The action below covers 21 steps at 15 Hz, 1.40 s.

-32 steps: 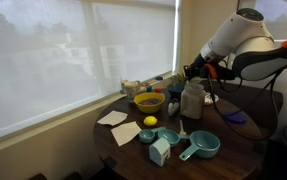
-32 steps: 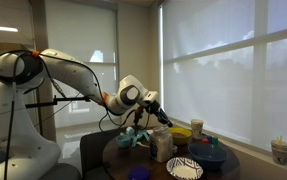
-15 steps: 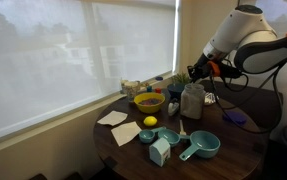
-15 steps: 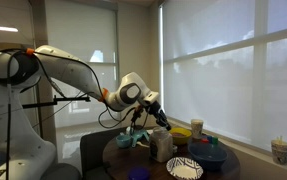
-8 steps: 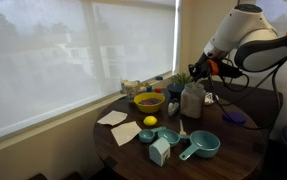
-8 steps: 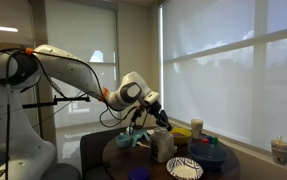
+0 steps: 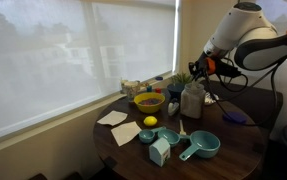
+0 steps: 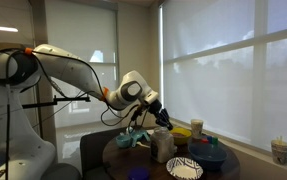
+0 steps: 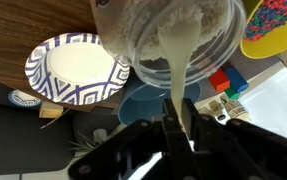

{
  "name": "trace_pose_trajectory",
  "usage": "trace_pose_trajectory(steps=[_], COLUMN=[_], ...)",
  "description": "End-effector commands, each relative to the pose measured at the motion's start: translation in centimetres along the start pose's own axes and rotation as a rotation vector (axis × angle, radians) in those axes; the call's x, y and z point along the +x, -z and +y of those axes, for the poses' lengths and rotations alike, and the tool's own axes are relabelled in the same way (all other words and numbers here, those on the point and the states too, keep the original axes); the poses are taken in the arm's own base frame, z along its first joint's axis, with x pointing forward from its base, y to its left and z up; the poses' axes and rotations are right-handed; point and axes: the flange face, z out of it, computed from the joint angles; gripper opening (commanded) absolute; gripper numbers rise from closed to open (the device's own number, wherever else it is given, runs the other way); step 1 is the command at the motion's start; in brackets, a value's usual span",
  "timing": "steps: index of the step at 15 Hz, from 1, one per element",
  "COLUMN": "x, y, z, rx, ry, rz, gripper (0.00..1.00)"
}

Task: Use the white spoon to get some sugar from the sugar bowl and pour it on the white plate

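White arm (image 8: 58, 58), orange joints, black claw (image 8: 163, 118)

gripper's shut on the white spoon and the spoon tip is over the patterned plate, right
Not quite. The gripper is shut on the white spoon, but the wrist view shows the spoon's tip reaching into the sugar jar, not over the patterned plate, which lies beside the jar.

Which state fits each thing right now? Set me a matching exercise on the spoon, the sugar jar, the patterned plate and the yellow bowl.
Things:
1. slim cream-white spoon
2. clear glass sugar jar
3. white paper plate with blue patterned rim
4. yellow bowl

States:
A. lying flat, centre bare
B. filled with white grains
C. clamped in the shut gripper
D. holds multicoloured bits

Pairs: 1-C, 2-B, 3-A, 4-D
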Motion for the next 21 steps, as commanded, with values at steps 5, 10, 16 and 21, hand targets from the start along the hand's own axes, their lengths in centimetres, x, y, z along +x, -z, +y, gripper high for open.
trace_pose_trajectory(steps=[5,10,16,21], x=[1.5,3.2,4.1,5.7], y=[0.0,0.5,1.0,2.2], z=[-0.6,-0.8,-1.4,-1.2], rx=[-0.055,-0.065,-0.063,-0.058], ry=[-0.081,-0.125,-0.187,-0.246], rz=[-0.034,-0.055,-0.109,-0.153], gripper=[0.03,0.03,0.03,0.03])
